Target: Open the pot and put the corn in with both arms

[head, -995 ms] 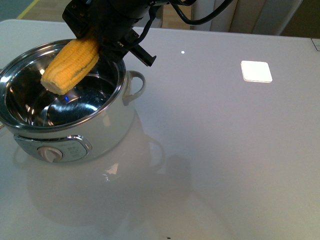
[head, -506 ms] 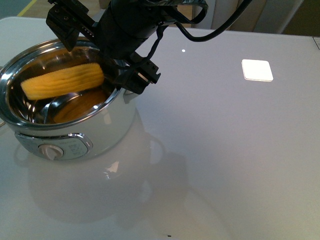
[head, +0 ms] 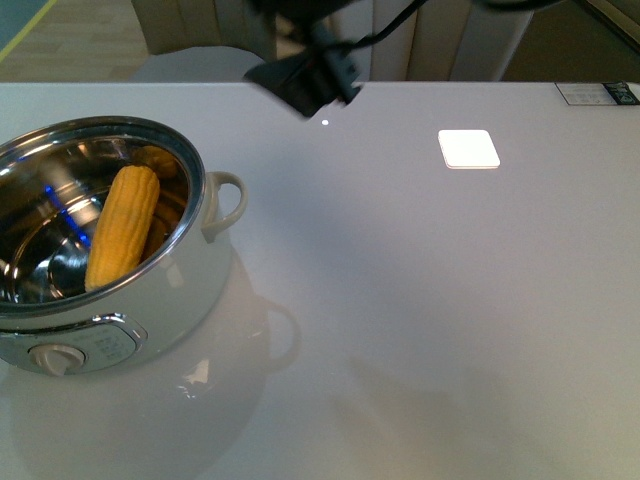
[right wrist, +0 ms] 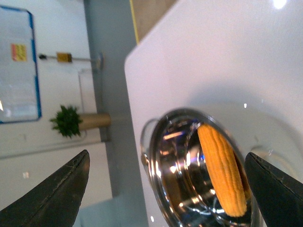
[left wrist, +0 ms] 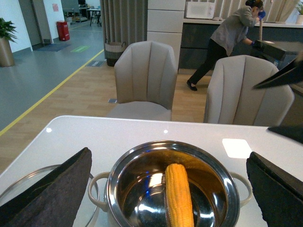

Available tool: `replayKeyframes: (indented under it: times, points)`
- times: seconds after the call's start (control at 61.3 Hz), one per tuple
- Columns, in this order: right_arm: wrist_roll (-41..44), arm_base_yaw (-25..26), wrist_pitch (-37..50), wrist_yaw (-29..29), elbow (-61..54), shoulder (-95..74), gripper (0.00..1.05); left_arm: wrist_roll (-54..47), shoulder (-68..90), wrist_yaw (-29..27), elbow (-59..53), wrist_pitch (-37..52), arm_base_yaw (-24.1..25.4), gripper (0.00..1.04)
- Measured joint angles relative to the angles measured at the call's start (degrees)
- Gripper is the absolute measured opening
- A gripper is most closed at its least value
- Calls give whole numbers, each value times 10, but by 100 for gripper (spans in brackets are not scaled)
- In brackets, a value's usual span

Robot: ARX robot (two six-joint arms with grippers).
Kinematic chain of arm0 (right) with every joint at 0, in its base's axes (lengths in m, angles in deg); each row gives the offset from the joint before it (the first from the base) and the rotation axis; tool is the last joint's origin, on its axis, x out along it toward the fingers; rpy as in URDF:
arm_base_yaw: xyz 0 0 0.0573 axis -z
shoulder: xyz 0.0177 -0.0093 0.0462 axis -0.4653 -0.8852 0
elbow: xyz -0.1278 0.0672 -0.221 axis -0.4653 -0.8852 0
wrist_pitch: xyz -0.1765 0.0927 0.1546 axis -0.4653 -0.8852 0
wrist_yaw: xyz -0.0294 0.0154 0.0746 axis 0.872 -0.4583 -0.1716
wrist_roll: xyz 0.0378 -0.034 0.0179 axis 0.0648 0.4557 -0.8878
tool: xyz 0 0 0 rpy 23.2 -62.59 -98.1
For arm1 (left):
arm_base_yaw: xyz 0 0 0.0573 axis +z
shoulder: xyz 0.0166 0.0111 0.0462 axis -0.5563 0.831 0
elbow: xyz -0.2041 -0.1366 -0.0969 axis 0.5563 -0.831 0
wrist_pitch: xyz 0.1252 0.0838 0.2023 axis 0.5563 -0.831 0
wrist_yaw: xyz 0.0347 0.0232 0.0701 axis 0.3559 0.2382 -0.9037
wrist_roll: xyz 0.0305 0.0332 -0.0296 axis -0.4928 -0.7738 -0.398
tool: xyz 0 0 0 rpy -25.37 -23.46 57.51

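Observation:
The white pot [head: 150, 300] stands open at the table's left, its steel bowl bare. The yellow corn [head: 122, 226] lies inside it, leaning on the inner wall with no gripper touching it. It also shows in the left wrist view [left wrist: 179, 195] and the right wrist view [right wrist: 222, 175]. My right gripper [head: 305, 80] is open and empty, raised behind and to the right of the pot. In its own view it [right wrist: 166, 155] looks down on the pot [right wrist: 156, 161]. My left gripper [left wrist: 169, 153] is open and empty on the near side of the pot [left wrist: 113, 189]. The glass lid's rim [left wrist: 33, 171] lies beside the pot.
A bright white square patch [head: 469, 149] lies on the table to the right of the pot. Two grey chairs [left wrist: 144, 75] stand beyond the table's far edge, and a person [left wrist: 227, 35] bends over a counter in the background.
The right gripper held the corn over the pot, then let it go; the corn now rests in the bowl. The gripper has lifted away to the back right.

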Motion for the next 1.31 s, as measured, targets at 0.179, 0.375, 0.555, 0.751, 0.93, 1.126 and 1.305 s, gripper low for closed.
replayKeyframes:
  times: [0.179,0.375,0.555,0.751,0.93,1.126,1.305]
  points:
    - [51,101,15,14,-154,174,96,0,0,0,0,0,0,98]
    - [214,229,-62,40,-327,367,96,0,0,0,0,0,0,98]
    - [405,315,74,121,-471,474,85,0,0,1,0,0,0,98]
    - [601,315,314,142,-593,518,53,0,0,0,0,0,0,98]
    - [639,315,315,142,-650,577,22,0,0,0,0,0,0,98]
    - [649,315,292,144,-694,643,2,0,0,0,0,0,0,98]
    - [650,315,256,144,-724,708,2,0,0,0,0,0,0,98]
